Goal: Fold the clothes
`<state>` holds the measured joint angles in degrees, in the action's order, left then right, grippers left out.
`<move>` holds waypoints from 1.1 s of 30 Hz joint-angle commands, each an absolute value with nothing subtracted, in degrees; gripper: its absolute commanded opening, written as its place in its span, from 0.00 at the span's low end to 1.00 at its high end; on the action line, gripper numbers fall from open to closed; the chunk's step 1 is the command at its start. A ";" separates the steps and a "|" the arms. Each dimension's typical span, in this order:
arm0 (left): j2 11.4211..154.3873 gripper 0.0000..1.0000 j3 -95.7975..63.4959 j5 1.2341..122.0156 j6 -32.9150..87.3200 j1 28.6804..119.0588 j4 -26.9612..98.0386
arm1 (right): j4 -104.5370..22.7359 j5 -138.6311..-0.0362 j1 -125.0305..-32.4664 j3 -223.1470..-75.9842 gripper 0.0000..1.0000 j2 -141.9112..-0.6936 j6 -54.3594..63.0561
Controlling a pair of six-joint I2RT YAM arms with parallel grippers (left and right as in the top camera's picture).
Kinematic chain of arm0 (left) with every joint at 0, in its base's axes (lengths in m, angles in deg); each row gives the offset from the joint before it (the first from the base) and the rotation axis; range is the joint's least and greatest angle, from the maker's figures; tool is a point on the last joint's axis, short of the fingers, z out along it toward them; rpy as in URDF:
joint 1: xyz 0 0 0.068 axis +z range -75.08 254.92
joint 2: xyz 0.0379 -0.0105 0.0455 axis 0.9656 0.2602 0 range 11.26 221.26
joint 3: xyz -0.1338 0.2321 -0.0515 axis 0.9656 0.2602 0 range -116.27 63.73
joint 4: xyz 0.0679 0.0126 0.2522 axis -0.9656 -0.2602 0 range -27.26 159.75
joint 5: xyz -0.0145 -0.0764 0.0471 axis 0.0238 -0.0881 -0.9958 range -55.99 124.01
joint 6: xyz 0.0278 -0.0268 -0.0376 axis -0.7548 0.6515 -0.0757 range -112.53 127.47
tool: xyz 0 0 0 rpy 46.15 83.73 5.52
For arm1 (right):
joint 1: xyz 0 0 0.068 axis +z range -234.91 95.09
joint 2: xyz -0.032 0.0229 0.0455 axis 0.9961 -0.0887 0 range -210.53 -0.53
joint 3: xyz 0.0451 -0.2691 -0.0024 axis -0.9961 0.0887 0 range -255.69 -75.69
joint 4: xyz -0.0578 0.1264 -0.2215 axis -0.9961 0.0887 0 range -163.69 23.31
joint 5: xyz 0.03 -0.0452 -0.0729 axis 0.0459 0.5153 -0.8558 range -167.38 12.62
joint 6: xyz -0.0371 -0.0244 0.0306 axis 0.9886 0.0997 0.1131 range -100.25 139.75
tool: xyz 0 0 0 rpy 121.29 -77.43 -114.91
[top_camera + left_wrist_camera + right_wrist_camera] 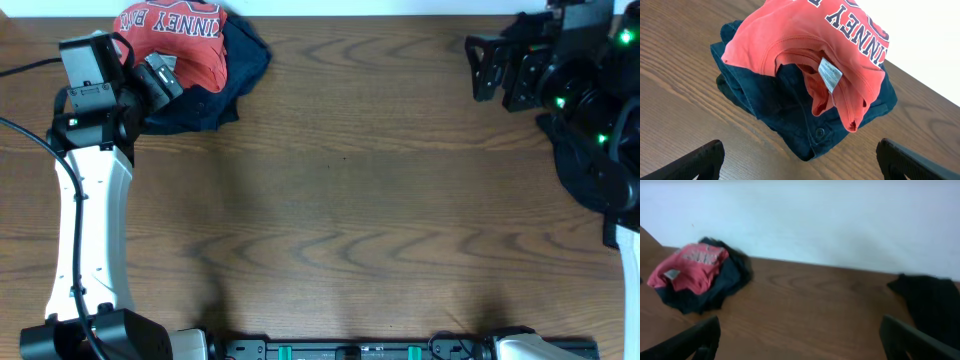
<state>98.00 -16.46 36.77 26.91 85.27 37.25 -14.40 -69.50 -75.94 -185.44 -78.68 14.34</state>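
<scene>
The clothes, a coral-red T-shirt [185, 35] with white-and-navy lettering, lie crumpled at the table's far left on top of a dark navy denim garment [235, 75]. In the left wrist view the T-shirt [800, 40] shows its white neck tag [830, 74], and the denim [785, 112] spreads under it. My left gripper [166, 80] hovers at the near-left edge of the pile, open, both fingers [702, 161] wide apart and holding nothing. My right gripper [482, 68] stands open at the far right, away from the pile. Its view shows the T-shirt [692, 265] in the distance.
A black garment [934, 305] lies at the right in the right wrist view, near the table's back edge. A white wall runs behind the table. Bare wooden tabletop [350, 200] stretches between the two arms.
</scene>
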 commanded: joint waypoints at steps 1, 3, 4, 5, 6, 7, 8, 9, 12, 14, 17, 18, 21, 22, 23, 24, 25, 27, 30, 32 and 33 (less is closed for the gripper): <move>98.11 0.98 -17.40 36.31 26.12 85.51 37.12 | -11.27 -70.90 -75.48 -185.03 0.99 -78.90 15.56; 98.11 0.98 -17.40 36.29 26.12 85.51 37.12 | -8.50 -71.68 -75.46 -184.57 0.99 -78.85 15.63; 98.11 0.98 -17.40 36.31 26.12 85.51 37.12 | -7.86 -72.51 -75.48 -183.78 0.99 -78.81 15.67; 98.11 0.98 -17.40 36.31 26.12 85.51 37.08 | -8.04 -73.85 -75.46 -182.36 0.99 -78.35 16.02; 98.11 0.98 -17.40 36.31 26.12 85.51 36.99 | -9.07 -75.22 -75.48 -180.22 0.99 -77.61 16.41; 98.11 0.98 -17.40 36.31 26.12 85.51 36.97 | -11.38 -76.64 -75.63 -176.79 0.99 -76.21 17.07; 98.11 0.98 -17.40 36.29 26.12 85.51 36.97 | -14.18 -77.48 -75.70 -173.09 0.99 -74.59 17.40; 98.11 0.98 -17.40 36.31 26.12 85.51 36.97 | -18.20 -77.61 -75.83 -168.20 0.99 -72.36 17.81; 98.11 0.98 -17.40 36.29 26.12 85.51 36.97 | -33.02 -76.49 -77.10 -151.92 0.99 -64.34 17.92; 98.11 0.98 -17.40 36.31 26.12 85.51 36.97 | -44.78 -74.57 -78.85 -139.24 0.99 -57.52 17.92; 98.11 0.98 -17.40 36.29 26.12 85.51 36.97 | -54.90 -73.26 -81.16 -126.58 0.99 -50.05 17.92; 98.11 0.98 -17.40 36.29 26.12 85.51 36.97 | -58.48 -73.28 -82.13 -120.88 0.99 -46.18 17.92; 98.11 0.98 -17.40 36.29 26.12 85.51 36.97 | -63.49 -73.76 -83.76 -110.19 0.99 -37.33 17.94; 98.11 0.98 -17.40 36.31 26.12 85.51 36.95 | -64.39 -74.09 -84.29 -106.78 0.99 -33.98 17.94; 98.11 0.98 -17.40 36.29 26.12 85.51 36.97 | -64.87 -74.42 -84.66 -104.20 0.99 -31.23 17.97; 98.11 0.98 -17.40 36.31 26.12 85.51 36.97 | -65.46 -75.09 -84.92 -101.36 0.99 -28.12 17.97; 98.11 0.98 -17.40 36.29 26.12 85.51 36.97 | -66.00 -75.97 -85.05 -98.80 0.99 -25.13 17.97; 98.11 0.98 -17.40 36.29 26.12 85.51 36.97 | -67.07 -77.69 -85.29 -94.19 0.99 -19.71 17.97; 98.11 0.98 -17.40 36.31 26.12 85.51 36.97 | -67.27 -80.43 -85.29 -89.49 0.99 -13.94 17.99; 98.11 0.98 -17.40 36.29 26.12 85.51 36.97 | -67.29 -81.50 -85.29 -86.80 0.99 -10.46 17.97; 98.11 0.98 -17.40 36.29 26.12 85.51 36.97 | -67.29 -81.67 -85.36 -85.84 0.99 -9.17 18.03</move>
<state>98.00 -16.46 36.73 26.89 85.29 36.95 -67.12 -78.66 -84.77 -88.31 -12.39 17.44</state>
